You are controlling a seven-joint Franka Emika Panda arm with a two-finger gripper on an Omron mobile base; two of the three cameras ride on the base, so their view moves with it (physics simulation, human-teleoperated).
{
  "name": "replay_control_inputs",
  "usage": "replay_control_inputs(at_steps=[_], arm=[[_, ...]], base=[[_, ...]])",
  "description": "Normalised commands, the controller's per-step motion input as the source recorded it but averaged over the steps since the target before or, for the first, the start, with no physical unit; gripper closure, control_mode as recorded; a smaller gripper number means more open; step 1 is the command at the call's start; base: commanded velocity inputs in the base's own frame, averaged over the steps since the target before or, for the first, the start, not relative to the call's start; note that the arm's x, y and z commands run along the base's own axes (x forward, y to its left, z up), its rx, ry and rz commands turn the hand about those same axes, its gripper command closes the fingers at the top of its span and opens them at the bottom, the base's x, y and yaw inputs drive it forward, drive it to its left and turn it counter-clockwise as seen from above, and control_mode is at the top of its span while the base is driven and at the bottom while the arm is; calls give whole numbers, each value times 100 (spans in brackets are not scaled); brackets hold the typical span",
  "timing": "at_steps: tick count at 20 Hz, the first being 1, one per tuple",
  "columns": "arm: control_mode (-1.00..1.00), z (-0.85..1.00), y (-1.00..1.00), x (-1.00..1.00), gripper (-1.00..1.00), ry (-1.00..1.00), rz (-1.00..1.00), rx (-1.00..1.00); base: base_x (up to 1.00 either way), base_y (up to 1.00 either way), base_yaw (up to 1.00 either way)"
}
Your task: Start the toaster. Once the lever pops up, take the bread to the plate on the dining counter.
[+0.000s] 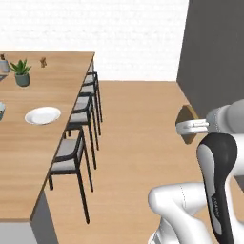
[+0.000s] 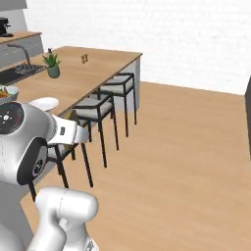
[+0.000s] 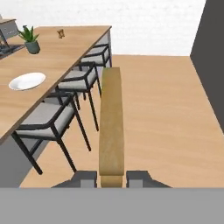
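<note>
**A:** Where is the bread (image 3: pixel 110 127) right now?

**B:** In the gripper (image 3: pixel 111 178). In the hand view the slice stands on edge, running from 6 o'clock up toward 12, and the two dark fingers (image 3: pixel 85 178) are clamped on its lower end, one on each flat face. In the left base view it sticks out at about 3 o'clock, over open floor and well apart from the dining counter (image 1: pixel 28 157).

**A:** How do you expect it to handle?

**B:** Light and fairly stiff, I'd judge, since it holds straight beyond the fingers without sagging. Toast is crumbly, though, so a harder squeeze could break the end off. Pinching across the faces near one edge, as now, looks sensible, and it leaves the free end to touch down first.

**A:** And the plate (image 1: pixel 43 115)?

**B:** On the wooden top at about 9 o'clock in both the left base and hand views, near the stools (image 1: pixel 71 152), with a small potted plant (image 1: pixel 21 72) farther back. Carrying is under way; the set-down is not yet done.

**A:** Anything hard to make out?

**B:** In the right base view the arm covers most of the slice. A bowl (image 2: pixel 7 92) is cut off at the left edge there. A tiny brown thing (image 3: pixel 61 32) at the far end of the top is too small to name.
</note>
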Motion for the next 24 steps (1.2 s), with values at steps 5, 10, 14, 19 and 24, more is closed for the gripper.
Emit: replay_control_inputs(at_steps=[5,10,14,19,24], arm=[[100,0,0,0,100,0,0,0],[100,0,0,0,100,0,0,0],[100,0,0,0,100,0,0,0],[100,0,0,0,100,0,0,0],[100,0,0,0,100,0,0,0]], base=[[100,-33,66],[97,-33,68],[86,-34,70],[63,-39,68],[33,-41,71]])
